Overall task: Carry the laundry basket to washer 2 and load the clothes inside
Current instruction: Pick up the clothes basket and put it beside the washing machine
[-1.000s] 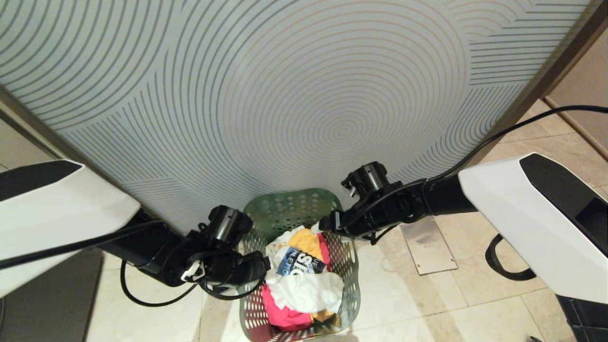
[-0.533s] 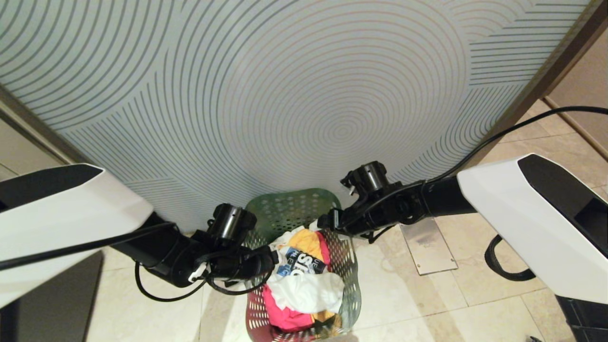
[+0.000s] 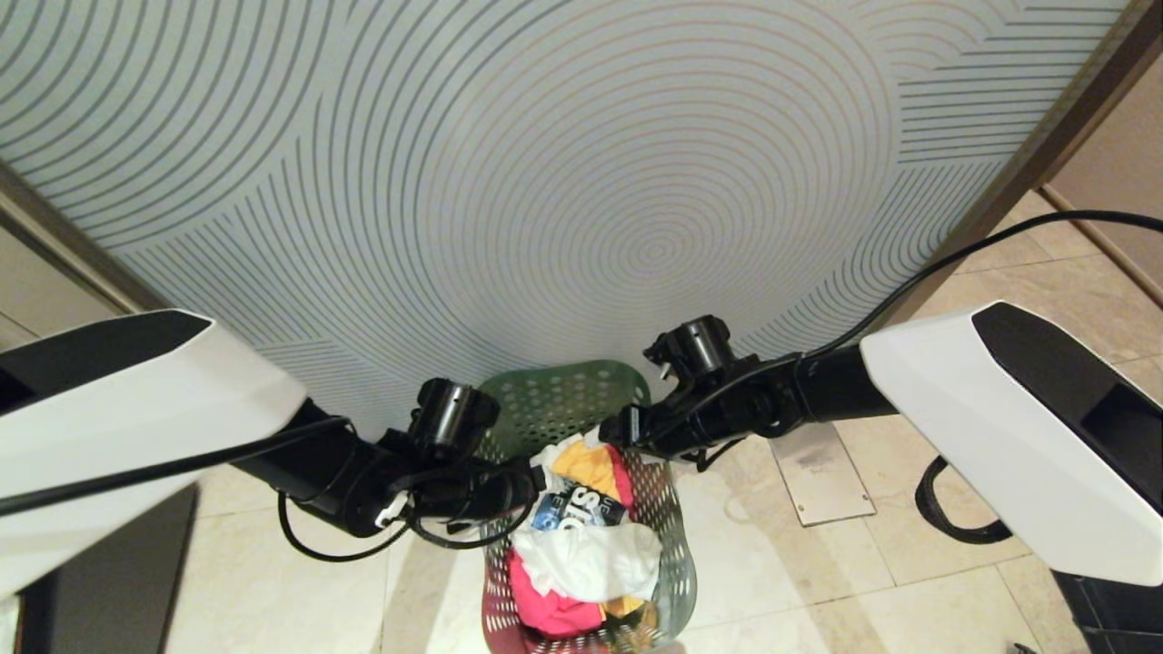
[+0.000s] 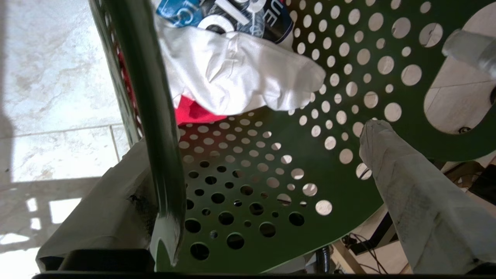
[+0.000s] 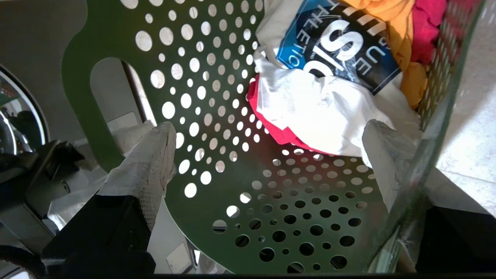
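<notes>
Since the earlier frame your left gripper [image 3: 522, 486] has moved right, up to the laundry basket [image 3: 563, 395] at lower centre, while your right gripper [image 3: 618, 427] has barely shifted. Both stand wide open and hold nothing: each straddles a side rim, one finger [image 4: 410, 193] inside and one outside, apparently placed for a two-sided lift. The clothes [image 3: 586, 536] lie piled inside the basket; washer 2 is not in view.
</notes>
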`<state>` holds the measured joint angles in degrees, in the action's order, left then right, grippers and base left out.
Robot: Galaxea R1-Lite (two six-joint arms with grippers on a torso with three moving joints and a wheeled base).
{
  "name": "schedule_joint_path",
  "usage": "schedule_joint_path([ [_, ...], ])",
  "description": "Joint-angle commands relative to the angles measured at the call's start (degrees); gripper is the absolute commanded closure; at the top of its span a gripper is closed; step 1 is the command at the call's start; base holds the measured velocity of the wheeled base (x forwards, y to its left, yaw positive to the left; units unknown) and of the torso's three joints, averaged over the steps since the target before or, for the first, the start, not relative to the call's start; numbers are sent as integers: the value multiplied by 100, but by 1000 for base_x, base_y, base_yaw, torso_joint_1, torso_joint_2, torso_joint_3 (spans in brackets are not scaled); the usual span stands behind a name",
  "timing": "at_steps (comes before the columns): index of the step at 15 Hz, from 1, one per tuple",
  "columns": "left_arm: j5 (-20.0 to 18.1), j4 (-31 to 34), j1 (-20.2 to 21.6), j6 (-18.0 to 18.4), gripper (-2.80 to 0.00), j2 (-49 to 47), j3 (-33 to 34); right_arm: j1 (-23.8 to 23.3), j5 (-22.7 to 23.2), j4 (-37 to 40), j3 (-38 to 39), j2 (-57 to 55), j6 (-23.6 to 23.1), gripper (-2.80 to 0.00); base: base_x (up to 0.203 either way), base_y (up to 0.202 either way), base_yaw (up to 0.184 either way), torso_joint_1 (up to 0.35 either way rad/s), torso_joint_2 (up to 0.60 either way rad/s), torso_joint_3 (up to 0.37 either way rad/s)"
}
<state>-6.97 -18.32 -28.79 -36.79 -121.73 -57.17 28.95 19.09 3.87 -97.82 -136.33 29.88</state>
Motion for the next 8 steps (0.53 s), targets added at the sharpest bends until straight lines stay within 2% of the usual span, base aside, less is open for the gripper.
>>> schedule_joint_path([
  [1,-6,-13,-39,-21,-280,-123,-111,32,16,0,8,-26,27,-280,0,0,0,0,0,0],
  [8,-6,-13,-140,-8,-280,-366,-242,32,-36,0,-41,-199,100,-280,0,0,0,0,0,0],
])
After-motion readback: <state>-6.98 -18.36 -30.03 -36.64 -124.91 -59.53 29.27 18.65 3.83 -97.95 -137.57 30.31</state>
